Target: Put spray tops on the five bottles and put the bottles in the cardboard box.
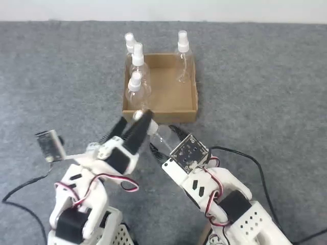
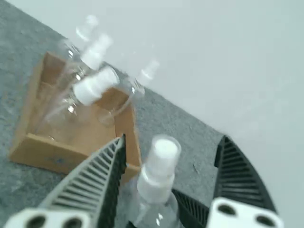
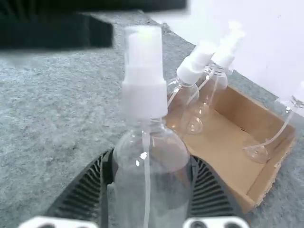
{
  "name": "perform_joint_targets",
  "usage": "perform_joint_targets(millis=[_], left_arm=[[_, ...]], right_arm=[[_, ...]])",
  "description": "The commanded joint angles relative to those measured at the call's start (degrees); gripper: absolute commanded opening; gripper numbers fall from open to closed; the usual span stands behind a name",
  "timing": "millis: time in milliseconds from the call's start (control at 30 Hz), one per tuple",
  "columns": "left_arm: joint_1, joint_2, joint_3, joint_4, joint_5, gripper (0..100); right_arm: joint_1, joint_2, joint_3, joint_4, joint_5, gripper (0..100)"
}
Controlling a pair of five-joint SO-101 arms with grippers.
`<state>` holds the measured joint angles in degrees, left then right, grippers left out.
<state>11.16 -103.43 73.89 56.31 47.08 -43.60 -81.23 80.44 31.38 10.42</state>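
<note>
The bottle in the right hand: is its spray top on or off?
On: the spray top sits on the neck of the bottle, its tube hanging inside.

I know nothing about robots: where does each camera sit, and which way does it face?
High view: fixed above, looking down on table, cardboard box, left arm and right arm.
Left wrist view: on the left arm, facing the box past its open left gripper.
Right wrist view: on the right arm, facing the box; right gripper holds a bottle.
Shared: both wrist views show that bottle and box.
</note>
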Motion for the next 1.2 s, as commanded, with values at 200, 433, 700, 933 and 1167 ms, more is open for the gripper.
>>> perform_joint_targets(millis=[200,433,700,933,1167], left_arm=[[-9.14,-1.05,-4.18,-0.18,3.78,28],[-15.91,-1.05,-1.54,-4.48,6.15,28],[-16.18,-1.05,5.14,-12.31,6.15,28],[-15.74,-1.05,7.16,-13.80,5.98,28],[-9.05,-1.05,8.57,-13.36,4.04,28]], right_arm=[[0.48,-1.54,-3.08,-1.63,-0.35,0.6],[0.40,-1.63,-3.25,-1.89,-0.70,0.6],[0.40,-3.12,-5.36,-1.36,-0.79,0.6],[-3.82,-13.76,-5.19,3.21,-0.62,0.6],[-4.53,-20.53,-2.73,4.97,-0.18,0.6]])
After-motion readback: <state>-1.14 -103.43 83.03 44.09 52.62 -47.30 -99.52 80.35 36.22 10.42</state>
